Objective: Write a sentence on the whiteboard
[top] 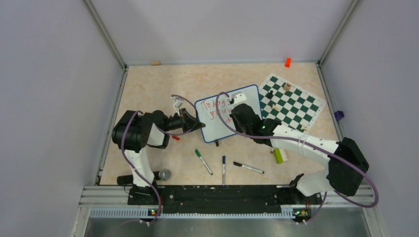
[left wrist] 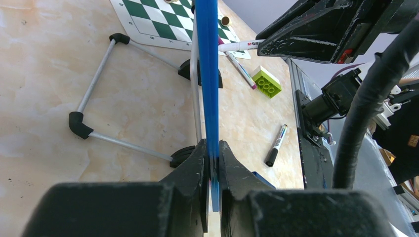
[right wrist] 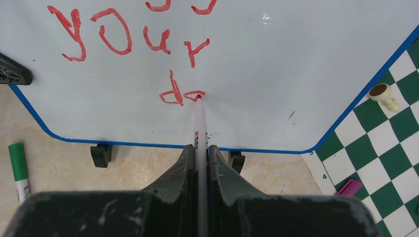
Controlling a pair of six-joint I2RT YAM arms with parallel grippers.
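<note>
The whiteboard (top: pixel 217 123), white with a thin blue frame, stands tilted at mid-table on black feet. My left gripper (left wrist: pixel 213 150) is shut on its blue edge (left wrist: pixel 207 74); from above the left gripper (top: pixel 197 123) sits at the board's left side. My right gripper (right wrist: pixel 199 148) is shut on a white marker (right wrist: pixel 199 123) whose red tip touches the board (right wrist: pixel 296 74). The sentence (right wrist: pixel 123 44) in red reads "your" with "da" below it; the top external view shows the sentence (top: pixel 217 109) starting "Today". The right gripper (top: pixel 236 106) hovers over the board's right part.
A green-and-white chess mat (top: pixel 291 101) with small pieces lies right of the board. Loose markers (top: pixel 203 162) (top: pixel 223 169) (top: pixel 248 168) and a lime brick (top: pixel 278 155) lie near the front. A microphone with a grey head lies by the left base. An orange block (top: pixel 287 62) is at the back wall.
</note>
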